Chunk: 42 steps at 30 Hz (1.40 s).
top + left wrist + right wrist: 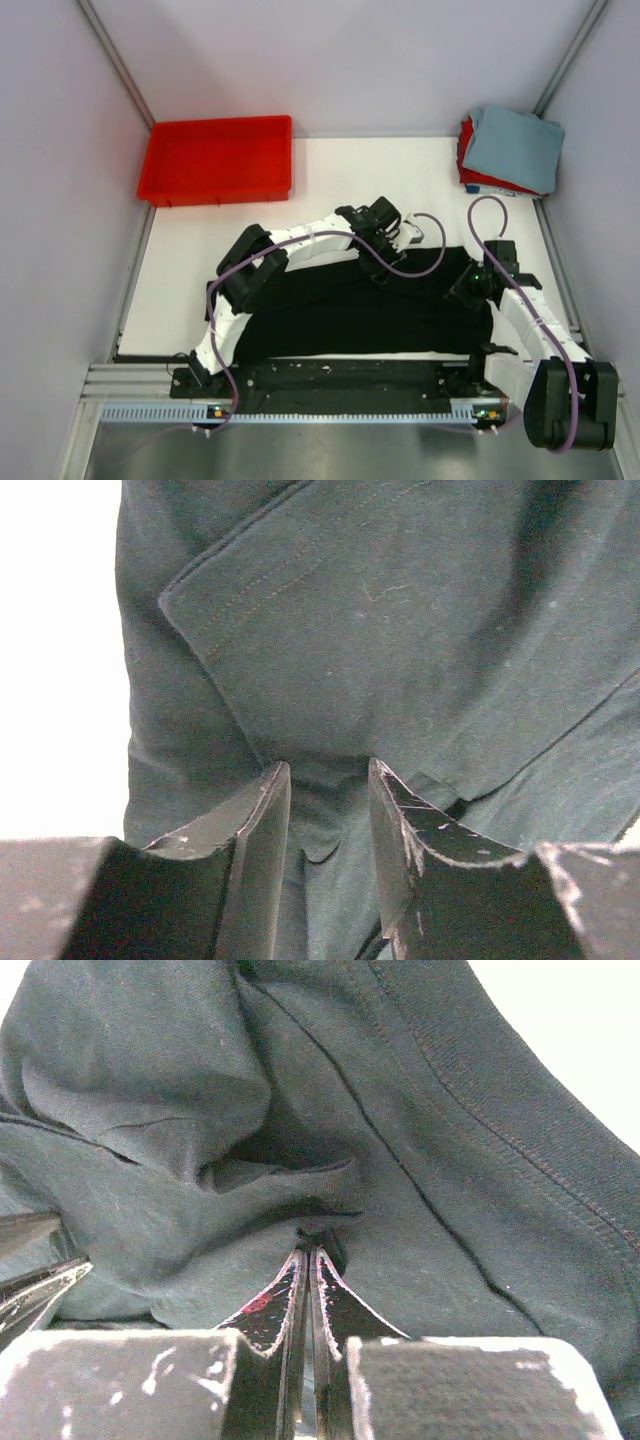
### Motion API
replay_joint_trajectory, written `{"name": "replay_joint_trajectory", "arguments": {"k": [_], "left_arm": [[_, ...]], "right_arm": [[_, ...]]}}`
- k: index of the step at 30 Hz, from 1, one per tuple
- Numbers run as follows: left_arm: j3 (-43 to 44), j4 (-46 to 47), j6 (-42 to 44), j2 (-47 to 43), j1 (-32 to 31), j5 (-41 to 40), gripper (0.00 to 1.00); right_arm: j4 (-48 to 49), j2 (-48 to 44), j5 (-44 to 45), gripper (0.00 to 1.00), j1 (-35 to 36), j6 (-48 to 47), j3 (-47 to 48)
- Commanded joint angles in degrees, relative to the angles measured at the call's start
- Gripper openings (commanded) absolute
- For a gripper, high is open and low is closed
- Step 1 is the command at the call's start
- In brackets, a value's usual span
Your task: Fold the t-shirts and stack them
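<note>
T-shirt [350, 310], black, beneath both hands, right hand [308, 1252] clamped on its fold, left hand [328, 765] part-open above it.

The top external view looks down from high above and behind the near edge of the surface [400, 170], facing its far edge. It stands well back and takes in the whole surface, both far corners included. The left wrist view sits just behind the left fingers [250, 850] and looks along them, very close onto the black t-shirt [400, 630]. A strip of bare surface shows down its left side. The right wrist view looks past the right fingers [272, 1305] from equally near, with bare surface in its upper right corner. All three views share the black t-shirt, which in the overhead view lies along the near edge.
</note>
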Motion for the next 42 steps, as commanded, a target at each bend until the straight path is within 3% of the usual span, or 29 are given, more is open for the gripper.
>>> {"name": "replay_joint_trajectory", "arguments": {"k": [1, 6, 13, 15, 20, 34, 35, 38, 42], "left_arm": [[0.1, 3.0, 1.9, -3.8, -0.3, -7.3, 0.44], [-0.1, 3.4, 3.3, -4.1, -0.4, -12.6, 0.45], [-3.4, 1.8, 1.7, -3.4, -0.7, -4.6, 0.42], [-3.5, 1.5, 2.1, -3.8, -0.7, -1.6, 0.35], [-3.9, 1.7, 3.9, -6.7, -0.7, 2.2, 0.00], [-6.5, 0.6, 7.2, -10.2, -0.7, 4.9, 0.00], [-6.5, 0.2, 7.6, -9.8, -0.7, 4.9, 0.02], [-5.4, -0.4, 8.3, -7.8, -0.7, 4.6, 0.30], [0.3, 0.2, 9.4, -6.0, -0.7, 3.5, 0.37]], "right_arm": [[1.7, -0.9, -0.7, 0.00, -0.7, -1.3, 1.5], [1.8, -1.0, -0.5, 0.00, -0.7, -1.4, 1.4], [2.0, -0.7, -0.2, 0.00, -0.7, -1.5, 1.4], [2.0, -0.6, -0.1, 0.00, -0.8, -1.5, 1.8], [2.0, -0.3, 0.2, 0.00, -0.8, -2.7, 3.1], [2.3, 6.2, -6.7, 0.00, -0.8, -5.0, 4.9], [2.0, 6.3, -7.1, 0.00, -0.8, -4.7, 4.4], [1.8, 5.9, -6.2, 0.05, -0.8, -3.2, 3.4], [1.1, 4.0, -1.6, 0.25, -1.0, -1.3, 3.9]]}}
